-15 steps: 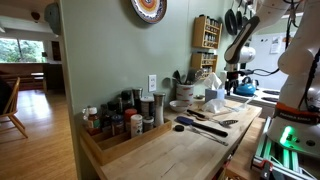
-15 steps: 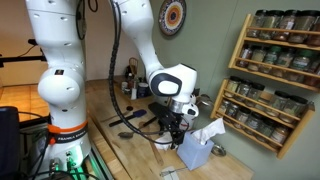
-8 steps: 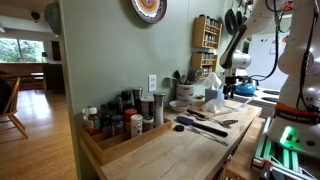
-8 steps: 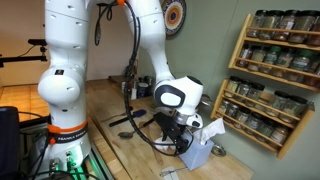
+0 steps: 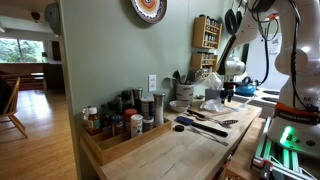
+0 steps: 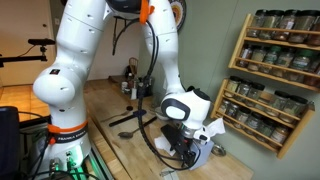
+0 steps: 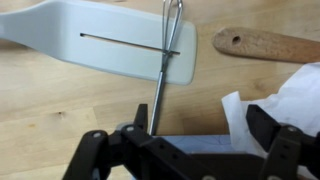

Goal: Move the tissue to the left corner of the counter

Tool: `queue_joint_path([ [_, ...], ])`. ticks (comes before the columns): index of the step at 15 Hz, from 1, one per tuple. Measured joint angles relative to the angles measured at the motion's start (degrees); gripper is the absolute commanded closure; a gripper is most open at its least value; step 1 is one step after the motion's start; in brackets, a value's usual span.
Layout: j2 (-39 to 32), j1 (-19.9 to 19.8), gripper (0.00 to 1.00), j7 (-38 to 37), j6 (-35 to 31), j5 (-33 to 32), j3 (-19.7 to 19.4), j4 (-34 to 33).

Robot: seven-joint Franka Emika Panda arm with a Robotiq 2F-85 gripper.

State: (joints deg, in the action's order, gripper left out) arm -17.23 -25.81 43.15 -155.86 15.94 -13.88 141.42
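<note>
Pincer point(image 7: 190, 152) spread wide and pinching nothing, I point straight down at the counter point(image 7: 60, 105). The tissue point(image 7: 295, 100) lies on the counter beside my fingers point(image 7: 92, 152), close against one and well apart from the other. Its bluish box point(image 7: 200, 146) stands right beside my fingers.

My worry is that off-centre fit. If I press together from here, I judge the nearer finger would meet the soft sheet first and either fold it aside or catch only an edge. That could tear it. Dropping lower could also set a fingertip on the box rim and shove it.

The whisk point(image 7: 163, 70) has its handle running up to just beside my fingers. Beyond it lie the white spatula point(image 7: 100, 35) and a wooden spoon point(image 7: 270, 45). A low sweep toward the corner could drag any of them.

My arm point(image 6: 160, 50) climbs high from its base and arches over. It then drops steeply, with the wrist bent so I hang low beside the box.
</note>
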Motion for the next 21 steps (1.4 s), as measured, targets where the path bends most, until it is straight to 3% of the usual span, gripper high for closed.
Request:
queue_joint_path([
  [7,-5.09,-9.09,0.00,7.77,-0.18,1.73,4.87,-3.78],
  [13,-5.43,-11.10,0.00,10.28,0.02,0.24,4.88,-3.82],
  [21,-2.70,-13.35,0.00,10.90,5.60,0.62,4.80,-3.91],
])
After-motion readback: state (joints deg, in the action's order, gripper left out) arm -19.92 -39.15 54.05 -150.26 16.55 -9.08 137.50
